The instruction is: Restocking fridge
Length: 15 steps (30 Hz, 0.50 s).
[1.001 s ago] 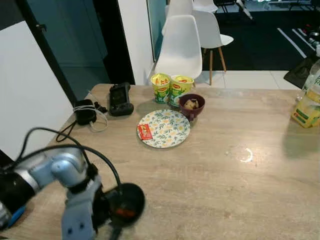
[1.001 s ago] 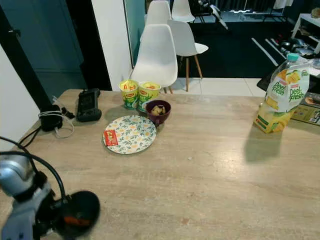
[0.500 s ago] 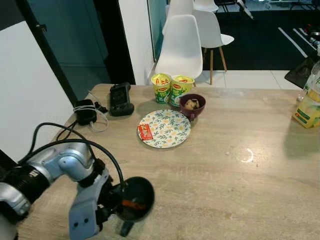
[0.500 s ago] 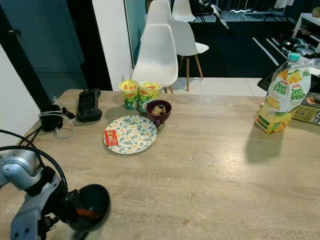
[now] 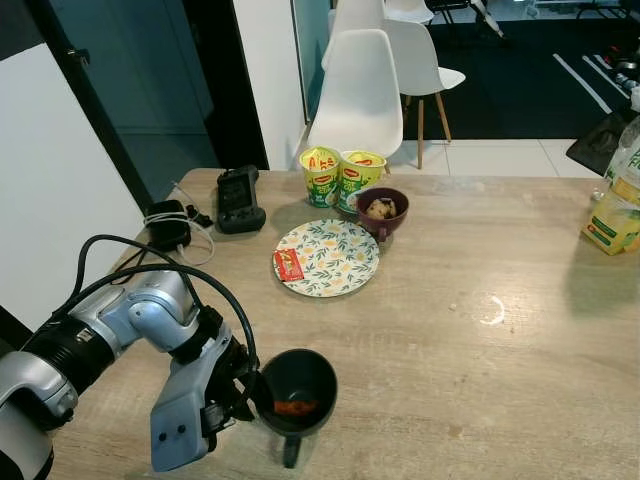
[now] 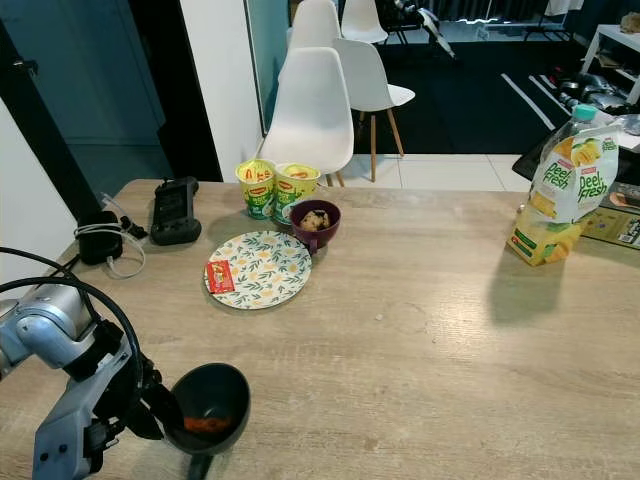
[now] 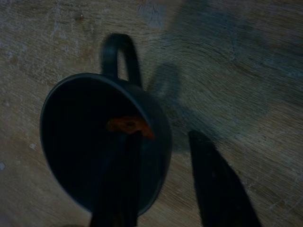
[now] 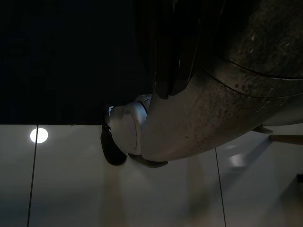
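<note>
At the near left of the wooden tabletop, the left gripper has its fingers clamped over the rim of a dark handled mug with an orange scrap inside. This looks like the carrying step; next it likely needs a steady lift toward the fridge. Far right stands a yellow juice bottle.

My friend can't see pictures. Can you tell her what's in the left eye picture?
The robot's left gripper holds a dark mug by its rim, with something orange inside, over the near edge of a wooden table. Farther back are a flowered plate with a red packet, a maroon bowl, two yellow-green cups and a white chair.
</note>
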### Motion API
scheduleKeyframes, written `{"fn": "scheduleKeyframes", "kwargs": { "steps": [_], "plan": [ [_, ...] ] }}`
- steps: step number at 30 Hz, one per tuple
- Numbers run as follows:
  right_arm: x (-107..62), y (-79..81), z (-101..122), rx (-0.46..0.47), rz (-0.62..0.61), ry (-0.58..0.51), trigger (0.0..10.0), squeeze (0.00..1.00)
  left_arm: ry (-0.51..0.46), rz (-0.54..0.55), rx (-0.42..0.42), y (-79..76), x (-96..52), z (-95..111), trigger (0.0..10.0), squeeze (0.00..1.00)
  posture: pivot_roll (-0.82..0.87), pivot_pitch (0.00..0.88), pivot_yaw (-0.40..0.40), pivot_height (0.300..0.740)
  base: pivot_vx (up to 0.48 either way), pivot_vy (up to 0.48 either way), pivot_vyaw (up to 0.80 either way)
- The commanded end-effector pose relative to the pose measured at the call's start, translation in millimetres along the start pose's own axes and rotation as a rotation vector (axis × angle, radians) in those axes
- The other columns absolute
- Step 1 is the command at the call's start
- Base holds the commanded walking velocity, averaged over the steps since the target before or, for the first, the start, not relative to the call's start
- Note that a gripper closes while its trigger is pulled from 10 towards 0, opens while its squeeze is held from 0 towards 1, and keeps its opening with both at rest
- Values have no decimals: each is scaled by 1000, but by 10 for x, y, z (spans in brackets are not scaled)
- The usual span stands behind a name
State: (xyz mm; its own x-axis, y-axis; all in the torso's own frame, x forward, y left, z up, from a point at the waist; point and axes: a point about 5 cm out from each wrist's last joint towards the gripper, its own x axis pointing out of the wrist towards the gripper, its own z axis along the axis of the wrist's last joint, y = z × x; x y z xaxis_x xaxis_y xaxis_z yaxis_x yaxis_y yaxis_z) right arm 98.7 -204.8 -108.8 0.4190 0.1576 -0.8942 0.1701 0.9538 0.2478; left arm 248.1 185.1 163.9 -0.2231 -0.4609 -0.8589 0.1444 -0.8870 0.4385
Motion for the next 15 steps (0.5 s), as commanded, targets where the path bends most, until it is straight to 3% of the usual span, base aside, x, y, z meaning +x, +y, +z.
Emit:
{"fn": "scheduleKeyframes", "kwargs": {
  "steps": [1,3,4,6,7,12,15],
  "plan": [
    [11,42,-31,12,12,4,10000,0,-6,4,17,30,12,-13,10000,1000,73,0,46,740,0,0,0],
    [13,44,-25,12,13,2,10000,0,-3,6,17,31,3,-15,10000,1000,72,0,45,740,0,0,0],
    [14,46,-20,12,14,1,10000,0,4,20,8,55,-23,-18,10000,412,72,0,44,740,0,0,0],
    [14,47,-17,12,15,0,10000,0,8,30,4,74,-42,-20,10000,412,72,0,44,740,0,0,0],
    [14,48,-17,12,15,0,10000,0,8,55,-14,113,-66,-14,10000,0,74,0,44,740,0,0,0],
    [17,52,-12,13,17,-1,10000,0,-5,117,-50,211,-115,31,10000,0,77,0,41,740,0,0,0],
    [17,52,-9,8,17,1,10000,0,-117,201,-267,287,-129,193,10000,0,83,0,36,740,0,0,0]
  ]
}}
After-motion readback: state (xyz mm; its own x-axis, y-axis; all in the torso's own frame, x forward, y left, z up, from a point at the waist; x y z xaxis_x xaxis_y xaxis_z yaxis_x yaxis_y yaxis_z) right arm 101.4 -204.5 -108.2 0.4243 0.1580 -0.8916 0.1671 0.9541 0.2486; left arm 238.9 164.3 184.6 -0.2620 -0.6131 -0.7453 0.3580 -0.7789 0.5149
